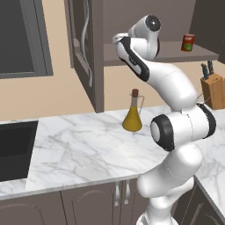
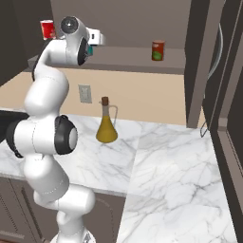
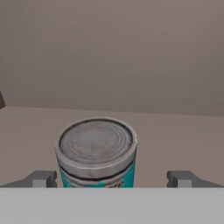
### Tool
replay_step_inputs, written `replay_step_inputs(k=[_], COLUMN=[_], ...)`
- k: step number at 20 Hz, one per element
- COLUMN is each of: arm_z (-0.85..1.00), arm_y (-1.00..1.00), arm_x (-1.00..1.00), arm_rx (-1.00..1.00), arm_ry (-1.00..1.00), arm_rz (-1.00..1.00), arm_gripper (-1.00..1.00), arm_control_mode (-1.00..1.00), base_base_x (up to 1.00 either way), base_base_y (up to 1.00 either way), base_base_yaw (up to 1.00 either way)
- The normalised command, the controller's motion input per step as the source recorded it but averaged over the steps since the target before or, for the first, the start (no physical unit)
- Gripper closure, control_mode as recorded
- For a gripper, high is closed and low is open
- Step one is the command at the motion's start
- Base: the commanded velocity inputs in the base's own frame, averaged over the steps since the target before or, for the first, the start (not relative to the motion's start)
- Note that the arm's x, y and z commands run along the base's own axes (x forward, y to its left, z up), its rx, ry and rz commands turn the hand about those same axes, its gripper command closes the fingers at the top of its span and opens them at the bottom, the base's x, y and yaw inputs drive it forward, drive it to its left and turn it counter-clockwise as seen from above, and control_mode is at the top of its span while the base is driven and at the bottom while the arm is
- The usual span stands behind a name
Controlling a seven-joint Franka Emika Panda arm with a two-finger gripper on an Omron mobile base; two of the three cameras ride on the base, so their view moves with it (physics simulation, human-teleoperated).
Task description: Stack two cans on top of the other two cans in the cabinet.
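Observation:
A teal-blue can (image 3: 97, 153) with a silver lid stands upright on the cabinet shelf (image 3: 175, 135). My gripper (image 3: 113, 180) is open, one fingertip on each side of the can and a gap on the right. In the right base view the gripper (image 2: 97, 38) is at the shelf's left part, with a sliver of the teal can (image 2: 91, 49) beside it. The red can with a white band (image 2: 48, 29) stands at the shelf's far left. The red can with a green label (image 2: 158, 50) (image 1: 188, 42) stands apart to the right. The cabinet door (image 1: 84, 44) hangs open.
An oil bottle (image 1: 133, 112) with a cork stands on the marble counter (image 1: 79, 149) below the shelf. At the right there is a knife block (image 1: 213, 90), and a dark sink (image 1: 13, 147) at the left. A tall dark cabinet side (image 2: 201, 61) stands to the right.

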Motion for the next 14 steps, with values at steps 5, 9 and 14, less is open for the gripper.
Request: replay_step_inputs(k=[5,9,14], arm_z=[-0.07,-0.02,-0.04], arm_y=[0.00,0.01,-0.02], arm_x=[0.18,0.10,0.00], arm_rx=[0.00,0.00,0.00], arm_ry=[0.00,0.00,0.00], arm_rz=[0.00,0.00,0.00], arm_gripper=[-1.00,-1.00,1.00], arm_control_mode=[-1.00,-1.00,-1.00], base_base_x=[0.00,0.00,0.00], base_base_y=[0.00,0.00,0.00], base_base_yaw=[0.00,0.00,0.00])
